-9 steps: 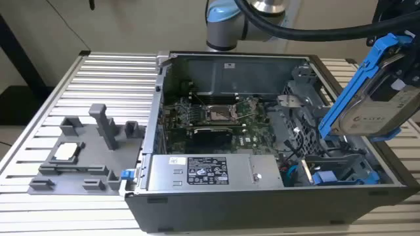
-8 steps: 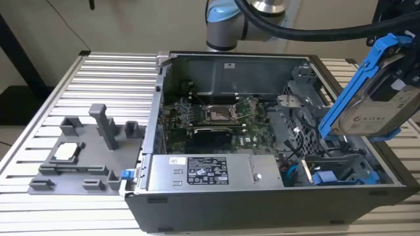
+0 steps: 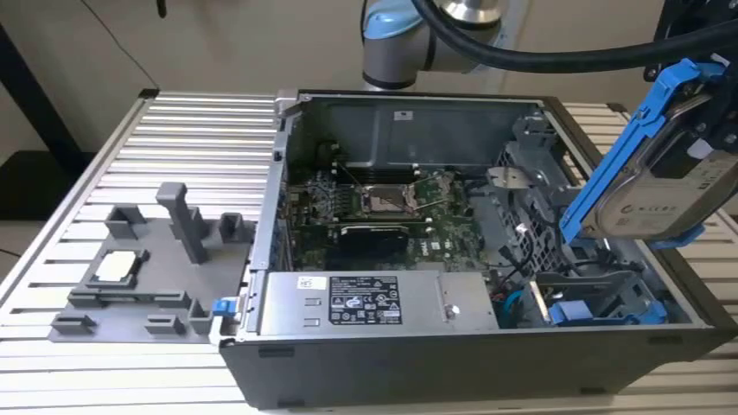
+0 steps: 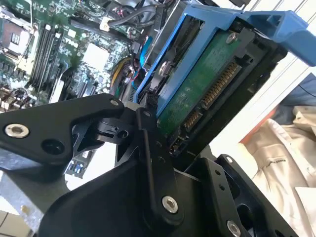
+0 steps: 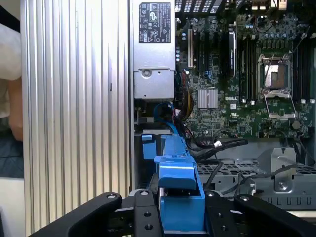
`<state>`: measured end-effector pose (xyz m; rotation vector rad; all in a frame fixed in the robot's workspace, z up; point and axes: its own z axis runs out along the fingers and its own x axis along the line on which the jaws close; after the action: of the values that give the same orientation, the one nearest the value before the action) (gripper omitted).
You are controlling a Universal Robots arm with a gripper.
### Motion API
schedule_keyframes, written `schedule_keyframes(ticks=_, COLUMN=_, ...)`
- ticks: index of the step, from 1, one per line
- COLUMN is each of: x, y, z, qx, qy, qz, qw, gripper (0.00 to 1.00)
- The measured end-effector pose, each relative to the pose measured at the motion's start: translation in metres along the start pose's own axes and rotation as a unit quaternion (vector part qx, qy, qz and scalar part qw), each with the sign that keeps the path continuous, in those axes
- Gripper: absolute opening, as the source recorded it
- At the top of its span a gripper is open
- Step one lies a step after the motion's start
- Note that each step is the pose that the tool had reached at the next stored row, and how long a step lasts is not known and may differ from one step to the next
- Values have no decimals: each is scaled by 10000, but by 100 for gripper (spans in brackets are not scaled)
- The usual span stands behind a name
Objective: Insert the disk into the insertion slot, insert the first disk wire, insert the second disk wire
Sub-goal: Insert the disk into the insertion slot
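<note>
1. The computer case [image 3: 461,367] lies on the desk [image 3: 196,112], with the fixture plate [image 3: 138,290] beside it on the exterior view's left.
2. Inside the case, the power-supply box [image 3: 358,303] sits at the near wall and the motherboard [image 3: 381,207] behind it.
3. The disk [image 3: 669,186] hangs above the insertion slot [image 3: 594,298], toward the exterior view's right.

A robotics lab is suggested. An opened computer case [image 3: 461,367] is set on a ribbed aluminium desk [image 3: 185,130], with a robot arm [image 3: 390,47] seen behind.

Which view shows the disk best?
The exterior view: the disk shows its labelled face and blue carrier. The second wrist view shows its green circuit-board underside; the first wrist view, the carrier end-on.
</note>
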<state>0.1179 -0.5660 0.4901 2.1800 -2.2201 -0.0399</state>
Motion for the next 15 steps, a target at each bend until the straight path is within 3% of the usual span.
schedule_keyframes(ticks=8, x=41, y=-2, z=45, qx=1, qy=-2, qz=0, qw=10000, gripper=33)
schedule_keyframes(ticks=15, x=150, y=-10, z=105, qx=1, qy=-13, qz=-1, qw=10000, gripper=33)
